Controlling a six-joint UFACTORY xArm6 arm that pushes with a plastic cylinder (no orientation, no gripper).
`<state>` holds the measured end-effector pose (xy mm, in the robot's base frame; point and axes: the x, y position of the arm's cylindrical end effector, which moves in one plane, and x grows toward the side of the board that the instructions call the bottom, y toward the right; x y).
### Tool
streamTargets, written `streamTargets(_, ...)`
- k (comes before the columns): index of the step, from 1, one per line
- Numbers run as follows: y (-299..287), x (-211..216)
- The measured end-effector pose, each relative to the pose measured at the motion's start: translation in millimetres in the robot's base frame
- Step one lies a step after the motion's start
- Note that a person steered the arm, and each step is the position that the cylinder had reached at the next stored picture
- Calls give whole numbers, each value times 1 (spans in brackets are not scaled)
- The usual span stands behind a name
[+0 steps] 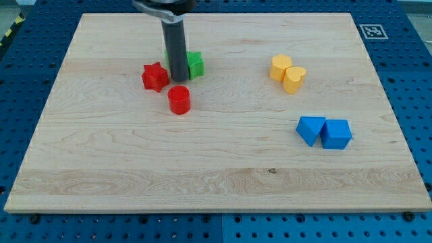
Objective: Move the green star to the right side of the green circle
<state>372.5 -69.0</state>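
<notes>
My tip (179,79) stands near the view's upper left, at the end of the dark rod. A green block (195,64) shows just right of the rod and touches it or nearly so; its jagged edge suggests the star. A thin sliver of a second green block (167,54) shows at the rod's left edge; the rod hides most of it, so I cannot tell its shape. A red star (155,76) lies just left of my tip. A red cylinder (179,99) lies just below my tip.
A yellow hexagon (280,67) and a yellow heart (294,79) touch at the view's upper right. Two blue blocks (310,129) (335,133) touch at the right middle. The wooden board (216,189) lies on a blue perforated table.
</notes>
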Motion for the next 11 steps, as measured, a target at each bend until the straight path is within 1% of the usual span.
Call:
streamTargets(1, -1, -19)
streamTargets(2, -9, -48)
streamTargets(3, -11, -57)
streamTargets(4, -10, -28)
streamTargets(5, 4, -7)
streamTargets(6, 47, -7)
streamTargets(7, 58, -13)
streamTargets(9, 45, -67)
streamTargets(10, 32, -76)
streamTargets(11, 23, -74)
